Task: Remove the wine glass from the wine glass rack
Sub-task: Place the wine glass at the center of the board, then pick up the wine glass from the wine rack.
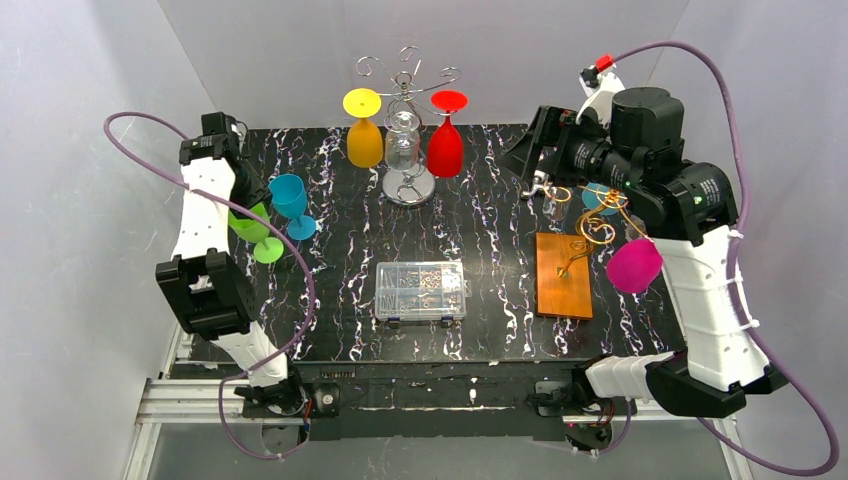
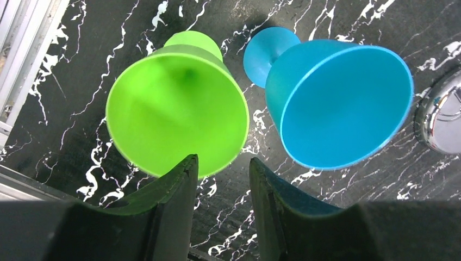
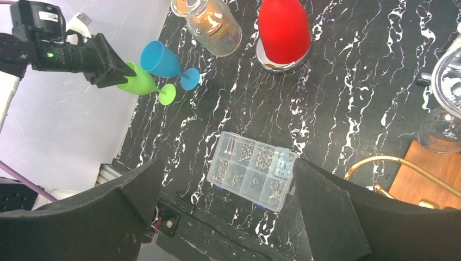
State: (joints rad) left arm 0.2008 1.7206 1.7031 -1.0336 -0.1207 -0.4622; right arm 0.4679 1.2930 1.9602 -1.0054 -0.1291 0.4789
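Both empty: left claw [image 2: 223, 161] part-open, right claw [image 3: 227, 164] wide.

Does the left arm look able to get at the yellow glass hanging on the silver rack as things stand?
Probably. The yellow glass hangs on the left side of the silver rack, facing the left gripper, whose jaws stand apart. The blue glass stands between, so the arm should rise first.
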